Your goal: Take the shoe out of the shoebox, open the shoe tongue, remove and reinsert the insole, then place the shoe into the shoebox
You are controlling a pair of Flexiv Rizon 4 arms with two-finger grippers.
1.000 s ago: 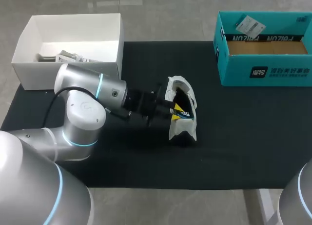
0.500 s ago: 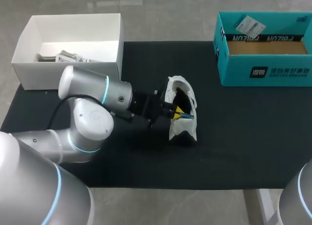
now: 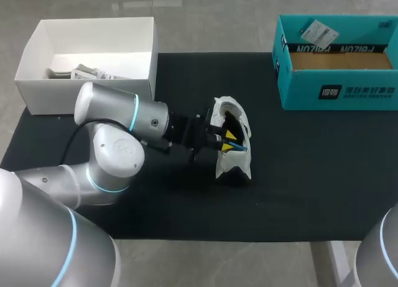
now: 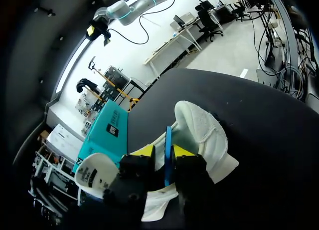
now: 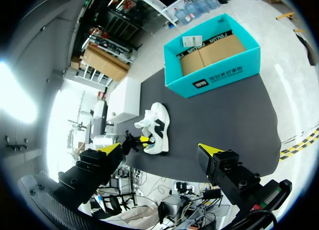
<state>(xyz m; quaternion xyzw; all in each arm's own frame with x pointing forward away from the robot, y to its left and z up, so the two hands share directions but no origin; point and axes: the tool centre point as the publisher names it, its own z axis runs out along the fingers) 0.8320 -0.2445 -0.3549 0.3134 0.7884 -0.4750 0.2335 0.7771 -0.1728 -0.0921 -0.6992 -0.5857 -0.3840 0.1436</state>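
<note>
Gripping the blue insole (image 4: 168, 138) with the left tool (image 4: 164, 152), right at the shoe (image 4: 205, 134) opening. Holding the right tool (image 5: 159, 150) wide open, well away from the shoe.

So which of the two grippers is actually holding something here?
The left gripper: its yellow tips pinch the blue insole at the white shoe's opening. The right gripper is open and empty, well away from the shoe.
</note>
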